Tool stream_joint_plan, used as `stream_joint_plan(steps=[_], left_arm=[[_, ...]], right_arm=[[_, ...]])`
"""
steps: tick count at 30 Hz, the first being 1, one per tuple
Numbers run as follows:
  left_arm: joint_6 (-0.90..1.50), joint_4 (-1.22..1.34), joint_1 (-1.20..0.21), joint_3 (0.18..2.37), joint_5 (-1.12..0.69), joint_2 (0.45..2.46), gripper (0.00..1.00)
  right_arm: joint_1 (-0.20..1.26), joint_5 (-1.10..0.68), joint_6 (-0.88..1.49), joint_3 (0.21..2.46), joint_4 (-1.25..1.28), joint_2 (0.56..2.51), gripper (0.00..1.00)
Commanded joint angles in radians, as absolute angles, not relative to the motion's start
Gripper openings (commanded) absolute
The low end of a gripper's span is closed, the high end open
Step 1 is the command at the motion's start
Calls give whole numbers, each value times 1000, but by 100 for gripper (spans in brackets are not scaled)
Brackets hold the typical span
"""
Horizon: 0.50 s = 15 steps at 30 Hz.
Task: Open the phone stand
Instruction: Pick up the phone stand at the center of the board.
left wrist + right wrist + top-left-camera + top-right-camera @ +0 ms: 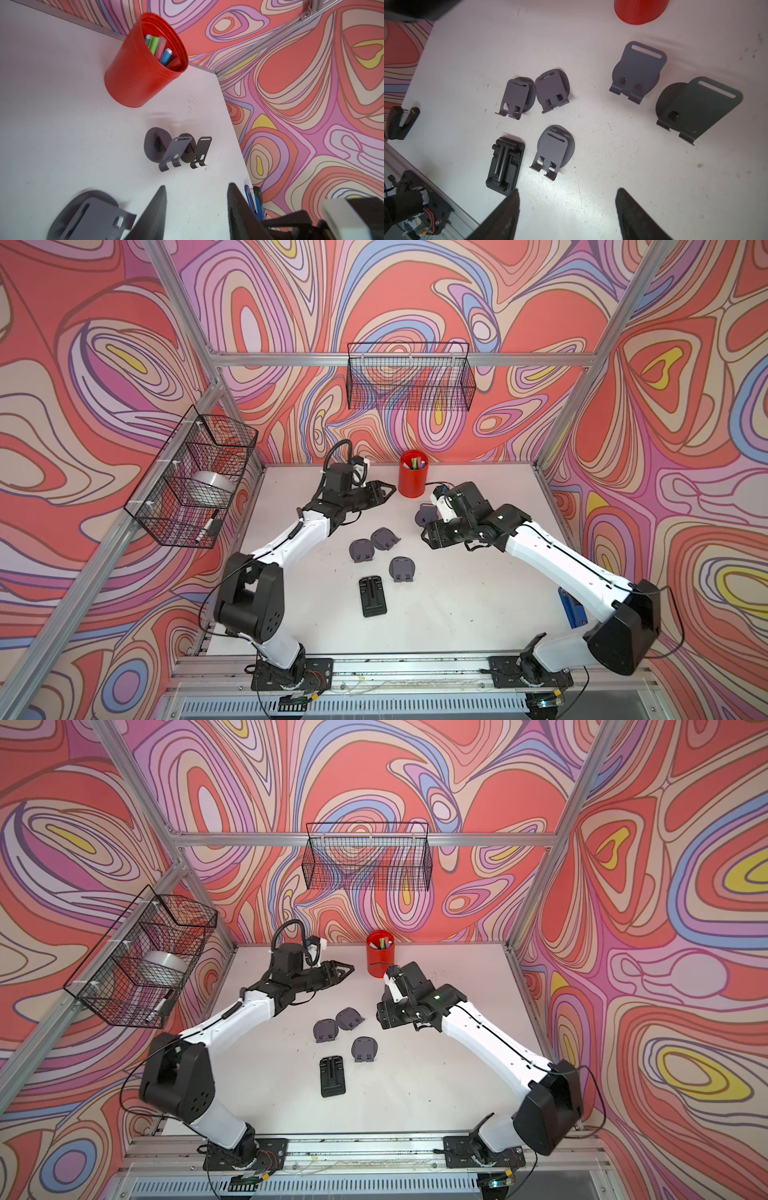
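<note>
Now black phone stand (372, 596), long axis front-to-back, lies nearer right gripper (566, 192) than left gripper (197, 185); both agape, empty.

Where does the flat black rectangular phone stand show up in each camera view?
In a top view: the black stand lies nearest the robot's base, next to a gray stand.
In a top view: the same place.
Left wrist: not in it.
Right wrist: it lies flat beside that gray stand.
Shared landmark: the red cup, visible in all four views.
</note>
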<state>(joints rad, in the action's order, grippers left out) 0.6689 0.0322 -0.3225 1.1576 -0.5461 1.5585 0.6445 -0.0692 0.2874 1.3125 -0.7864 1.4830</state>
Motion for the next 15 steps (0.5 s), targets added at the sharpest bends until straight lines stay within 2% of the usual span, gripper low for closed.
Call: stream_joint_plan(steps=[1,8,15], left_arm=[[606,-85,-273,1044,-520,1443,46],[602,-136,-183,872,-541,1234,49],[613,-133,-148,784,-573,1162,50]], right_arm=[[709,-2,346,1334,-740,1555,78],[779,53,333,1450,-759,1756,81],[781,59,252,1590,-755,1940,85]])
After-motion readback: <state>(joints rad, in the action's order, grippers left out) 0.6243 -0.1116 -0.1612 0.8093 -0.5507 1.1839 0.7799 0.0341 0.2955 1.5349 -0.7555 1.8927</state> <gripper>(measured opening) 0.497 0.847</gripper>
